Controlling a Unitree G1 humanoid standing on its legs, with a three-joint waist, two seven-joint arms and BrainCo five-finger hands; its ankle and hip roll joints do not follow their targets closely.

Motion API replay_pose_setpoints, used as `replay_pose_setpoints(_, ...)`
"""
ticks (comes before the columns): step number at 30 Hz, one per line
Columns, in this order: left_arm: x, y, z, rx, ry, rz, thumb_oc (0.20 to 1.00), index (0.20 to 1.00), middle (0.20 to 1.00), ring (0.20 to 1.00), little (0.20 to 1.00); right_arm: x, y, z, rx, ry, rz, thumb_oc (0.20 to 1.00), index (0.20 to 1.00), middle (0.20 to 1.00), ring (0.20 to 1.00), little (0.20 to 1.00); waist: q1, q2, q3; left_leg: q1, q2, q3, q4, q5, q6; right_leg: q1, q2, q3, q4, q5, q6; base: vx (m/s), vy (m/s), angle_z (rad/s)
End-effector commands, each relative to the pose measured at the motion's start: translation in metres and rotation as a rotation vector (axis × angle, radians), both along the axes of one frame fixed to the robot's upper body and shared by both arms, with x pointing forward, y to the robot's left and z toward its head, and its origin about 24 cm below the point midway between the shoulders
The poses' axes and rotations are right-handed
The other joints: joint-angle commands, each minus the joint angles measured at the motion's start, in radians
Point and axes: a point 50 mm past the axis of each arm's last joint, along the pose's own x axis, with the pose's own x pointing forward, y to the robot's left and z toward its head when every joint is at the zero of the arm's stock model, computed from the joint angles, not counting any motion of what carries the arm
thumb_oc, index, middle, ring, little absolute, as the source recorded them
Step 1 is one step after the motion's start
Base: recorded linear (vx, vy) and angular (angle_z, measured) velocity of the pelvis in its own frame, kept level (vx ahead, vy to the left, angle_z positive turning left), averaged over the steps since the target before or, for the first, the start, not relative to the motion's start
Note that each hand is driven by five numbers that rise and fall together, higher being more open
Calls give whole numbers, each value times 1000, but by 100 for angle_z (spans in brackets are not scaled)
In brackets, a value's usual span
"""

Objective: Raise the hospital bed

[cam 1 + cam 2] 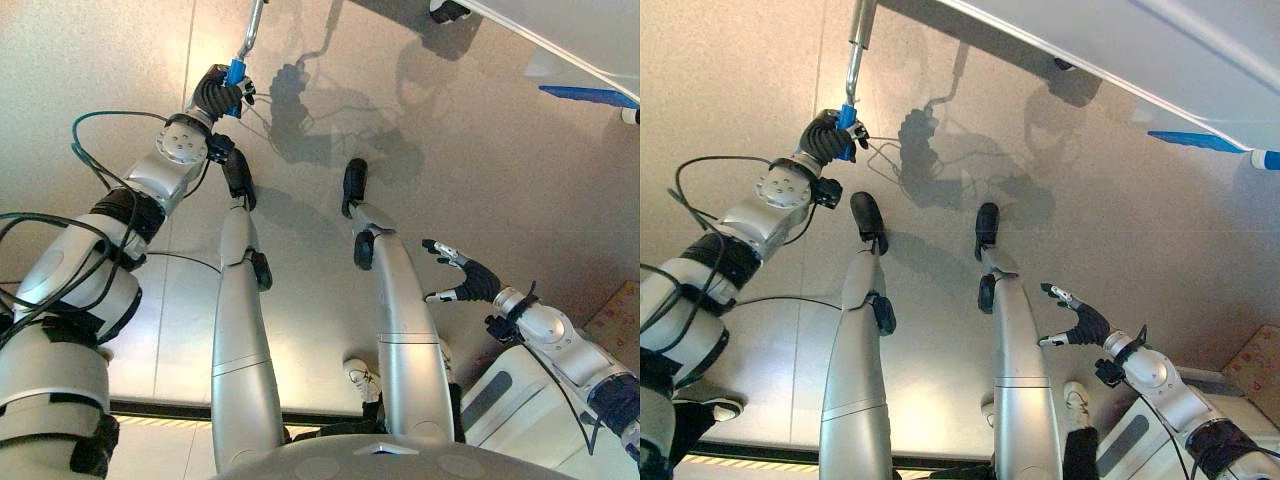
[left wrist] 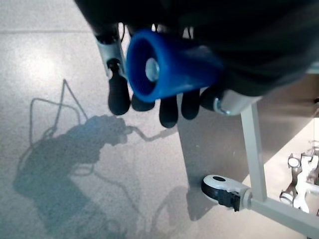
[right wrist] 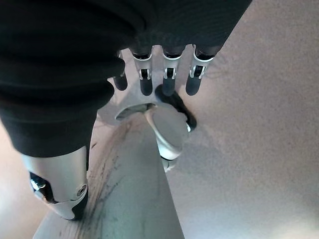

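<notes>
Curling round the blue crank handle (image 2: 167,67), left hand (image 1: 215,93) fingers clamp it; right hand (image 1: 470,278) fingers spread apart.

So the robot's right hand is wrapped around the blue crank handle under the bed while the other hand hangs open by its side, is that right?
Not quite: it is the left hand that is curled round the blue crank handle, as the left wrist view shows. The right hand is the one hanging open at the robot's side, holding nothing. The rest stands: the handle sits on a metal crank rod running towards the bed.
</notes>
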Motion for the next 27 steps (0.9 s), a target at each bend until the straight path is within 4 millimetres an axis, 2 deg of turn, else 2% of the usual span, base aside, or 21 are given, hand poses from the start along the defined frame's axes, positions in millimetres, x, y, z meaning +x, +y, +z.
replay_pose_setpoints(1, -34, -111, 24, -28, -145, -577, 200, 200, 200, 200, 200, -16, -11, -7, -23, 50, -9, 1000, 1000, 1000, 1000, 1000, 31, 41, -23, 23, 0, 6, 189, -235, 38, 80, 60, 27, -266, 189, 82, 0, 0, 0)
replay_pose_setpoints(13, -46, -110, 21, -20, -117, -650, 200, 200, 200, 200, 200, -18, -14, -3, -27, 43, -6, 1000, 1000, 1000, 1000, 1000, 31, 35, -31, 31, 1, 3, 190, -237, 35, 87, 56, 20, -260, 184, 83, 0, 0, 0)
replay_pose_setpoints(27, -33, -121, 24, -3, -148, -586, 200, 200, 200, 200, 200, -18, -10, -7, -33, 55, 12, 1000, 1000, 1000, 1000, 1000, 27, 32, -25, 26, 4, 7, 207, -247, 38, 72, 61, 25, -244, 178, 80, 0, 0, 0)
